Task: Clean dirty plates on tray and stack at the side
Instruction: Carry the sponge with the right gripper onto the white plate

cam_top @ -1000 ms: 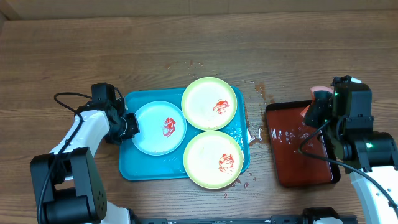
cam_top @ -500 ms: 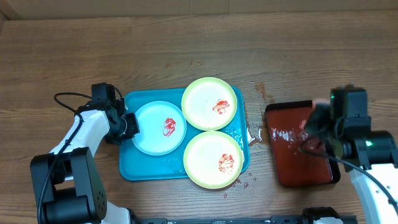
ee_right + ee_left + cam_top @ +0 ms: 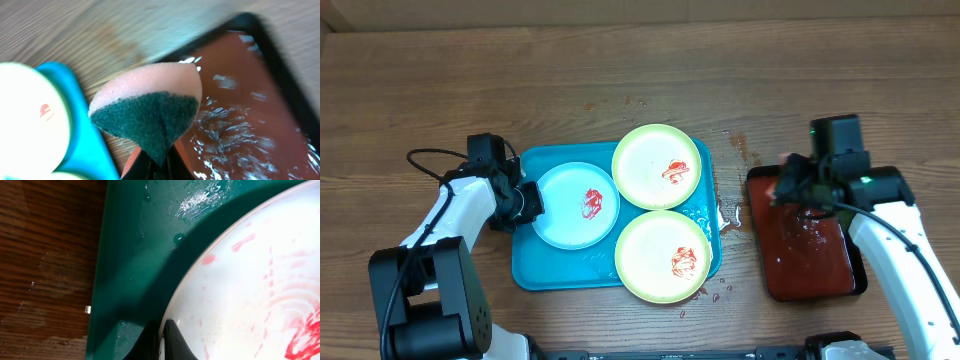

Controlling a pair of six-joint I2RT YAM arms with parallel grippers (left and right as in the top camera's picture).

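The dirty plates point(image 3: 657, 166) lie on the turquoise tray point(image 3: 535, 275), centre-left: likely light, stiff, wet-slick plastic, best pinched at rims. Left gripper point(image 3: 159, 341) nips the blue plate point(image 3: 570, 215); right gripper point(image 3: 155, 165) clamps a sponge point(image 3: 150, 100).

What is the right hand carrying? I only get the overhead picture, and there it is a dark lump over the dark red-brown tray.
Observer: The right wrist view shows the right hand pinching a salmon-pink foam sponge with a dark green scouring face.
Operator: And the left hand, by the blue plate?
Observer: In the left wrist view, the left hand has its fingertips closed on the rim of the small light-blue round plastic plate.
Operator: Is it wet there?
Observer: Yes. A water droplet sits on the turquoise-blue rectangular plastic tray just beside that plate's rim.
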